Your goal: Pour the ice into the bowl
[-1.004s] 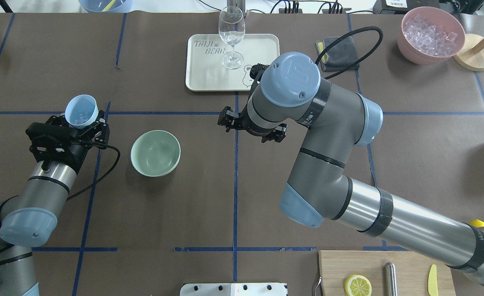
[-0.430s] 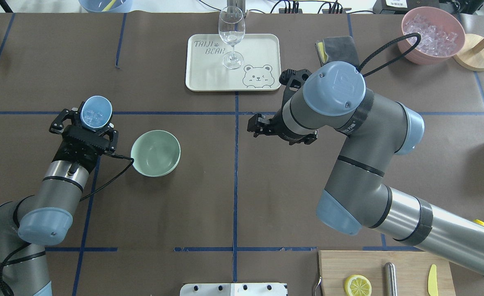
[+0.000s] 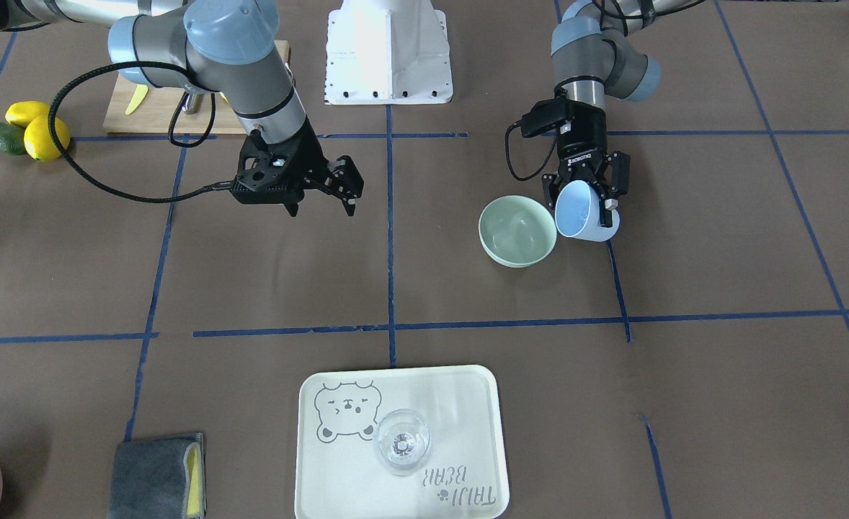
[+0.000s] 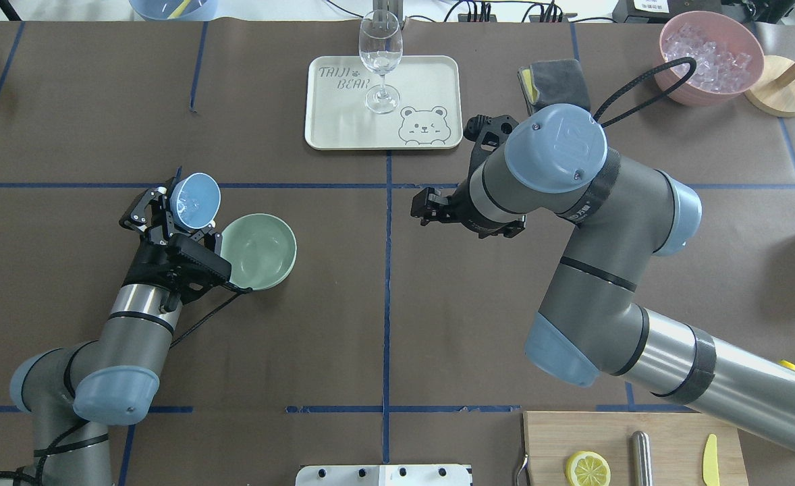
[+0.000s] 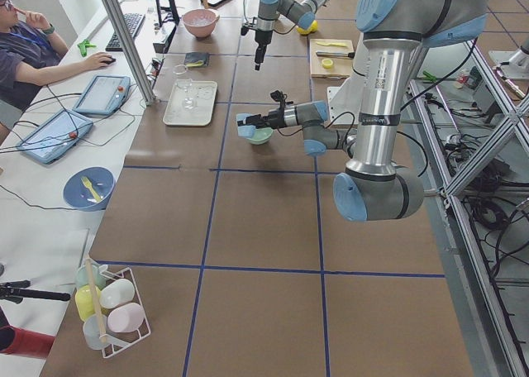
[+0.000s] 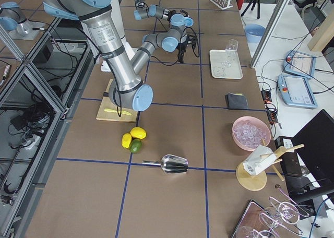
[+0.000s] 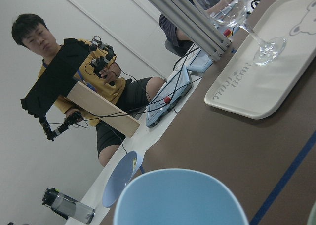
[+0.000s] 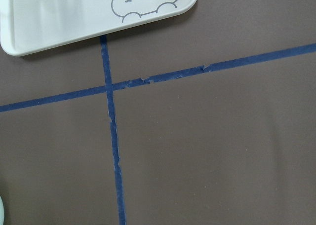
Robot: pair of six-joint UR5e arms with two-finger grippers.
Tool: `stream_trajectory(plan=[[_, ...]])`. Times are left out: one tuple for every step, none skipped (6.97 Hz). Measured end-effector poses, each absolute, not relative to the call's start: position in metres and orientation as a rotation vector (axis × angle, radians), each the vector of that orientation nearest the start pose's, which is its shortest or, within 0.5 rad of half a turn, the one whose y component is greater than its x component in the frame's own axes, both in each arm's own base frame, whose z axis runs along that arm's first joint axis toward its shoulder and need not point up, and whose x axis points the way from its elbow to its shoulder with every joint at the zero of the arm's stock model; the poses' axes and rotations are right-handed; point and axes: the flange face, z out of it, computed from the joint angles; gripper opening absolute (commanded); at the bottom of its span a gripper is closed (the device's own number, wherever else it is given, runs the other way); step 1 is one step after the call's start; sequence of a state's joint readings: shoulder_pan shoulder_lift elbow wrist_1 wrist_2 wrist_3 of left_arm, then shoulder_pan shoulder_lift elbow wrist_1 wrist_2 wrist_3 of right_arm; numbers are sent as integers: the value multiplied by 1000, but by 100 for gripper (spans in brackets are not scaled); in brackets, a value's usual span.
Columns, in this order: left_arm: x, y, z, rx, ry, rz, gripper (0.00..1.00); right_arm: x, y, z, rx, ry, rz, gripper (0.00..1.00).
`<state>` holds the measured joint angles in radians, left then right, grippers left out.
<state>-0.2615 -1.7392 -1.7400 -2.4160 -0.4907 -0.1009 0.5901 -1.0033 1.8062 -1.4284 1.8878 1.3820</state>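
Left gripper [image 4: 180, 214] clamps tilted pale-blue cup [image 4: 196, 200] centre-left, beside round mint-green matte bowl [image 4: 269, 251]; I fear clear ice cubes [image 4: 190, 206] spill short of rim; right gripper [image 3: 322, 200] spread, empty.

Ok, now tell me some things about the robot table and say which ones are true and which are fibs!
1. The left gripper holds the blue cup. True.
2. The blue cup stands upright. False: it is tipped toward the mint-green bowl.
3. The wine glass stands on the tray. True.
4. The right gripper holds the wine glass. False: it is open and holds nothing.
5. The pink tub is empty. False: it holds clear cubes.
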Motion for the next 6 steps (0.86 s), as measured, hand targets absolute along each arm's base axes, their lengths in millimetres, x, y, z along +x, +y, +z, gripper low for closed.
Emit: stream_trajectory(plan=[[452, -347, 377, 1398, -129, 460, 0, -472, -439, 214, 87, -982, 218, 100], [454, -347, 379, 1395, -218, 537, 0, -472, -439, 214, 87, -984, 219, 100], [455, -346, 381, 1390, -289, 600, 0, -471, -439, 214, 87, -985, 221, 100], [456, -345, 382, 1383, -360, 662, 0, -471, -440, 214, 88, -985, 223, 100], [456, -346, 380, 1373, -444, 728, 0, -470, -440, 214, 88, -985, 224, 100], [458, -346, 380, 1362, -510, 777, 0, -470, -440, 214, 87, -984, 227, 100]])
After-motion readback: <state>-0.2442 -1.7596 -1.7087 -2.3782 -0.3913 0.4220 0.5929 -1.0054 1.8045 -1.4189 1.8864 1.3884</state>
